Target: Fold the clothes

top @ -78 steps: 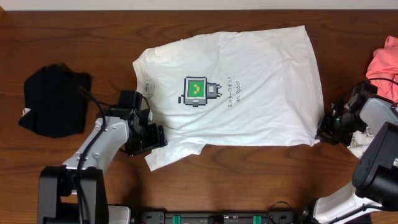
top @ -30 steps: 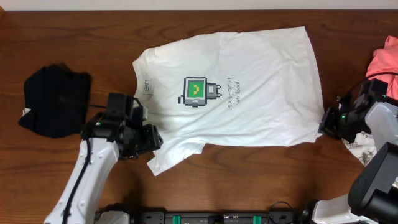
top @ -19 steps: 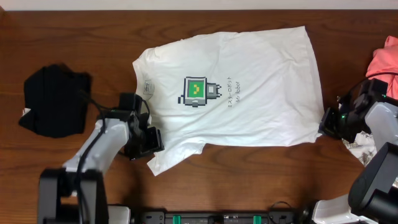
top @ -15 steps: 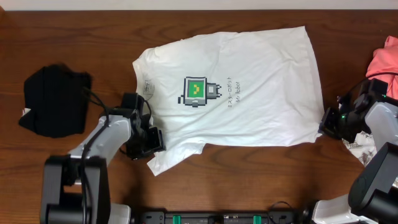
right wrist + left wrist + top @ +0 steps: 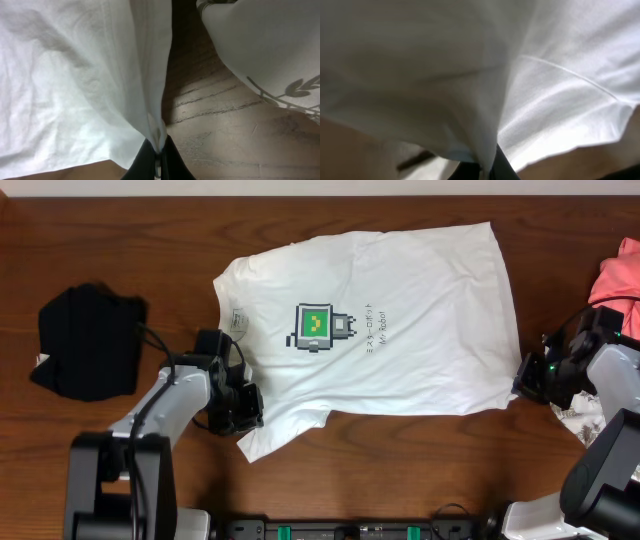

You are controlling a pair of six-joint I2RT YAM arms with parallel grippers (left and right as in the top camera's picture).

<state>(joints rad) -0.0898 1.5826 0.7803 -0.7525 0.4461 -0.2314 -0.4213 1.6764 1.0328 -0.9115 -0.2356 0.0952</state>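
1. With both jaws clamped shut, the left gripper [image 5: 243,408] pinches a sleeve of the white T-shirt [image 5: 400,320], while the right gripper [image 5: 522,383] pinches its hem corner.
2. The shirt lies flat, print up, at the middle of the worktop [image 5: 120,230].
3. A black garment [image 5: 88,345] sits near the left edge; a pink garment [image 5: 622,280] and a leaf-patterned garment [image 5: 265,45] lie at the right edge.

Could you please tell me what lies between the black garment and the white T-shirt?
In the overhead view, mostly bare table, plus the left gripper at the edge of the T-shirt, shut on its cloth.
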